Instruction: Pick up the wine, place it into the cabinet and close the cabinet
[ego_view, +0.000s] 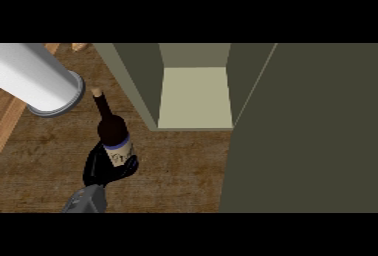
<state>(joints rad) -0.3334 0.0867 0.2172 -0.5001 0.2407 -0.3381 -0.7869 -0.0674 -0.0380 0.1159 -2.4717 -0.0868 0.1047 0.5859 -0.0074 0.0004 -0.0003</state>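
Observation:
The wine bottle (112, 129) is dark, with a tan cork tip, a blue band and a pale label. It shows at the left of the head view, its neck pointing up the picture. My left hand (103, 167) is shut on its lower part, the thumb lying across the label and the grey forearm entering from the lower edge. The cabinet (193, 95) stands just right of the bottle, open, with a pale shelf floor inside. Its olive door (310, 140) is swung out and fills the right side. My right hand is out of sight.
A large white cylinder (37, 80) with a grey rim lies at the upper left, close to the bottle's neck. The brown wooden counter (177, 170) stretches between my hand and the door. A lighter wooden strip (9, 117) runs along the far left.

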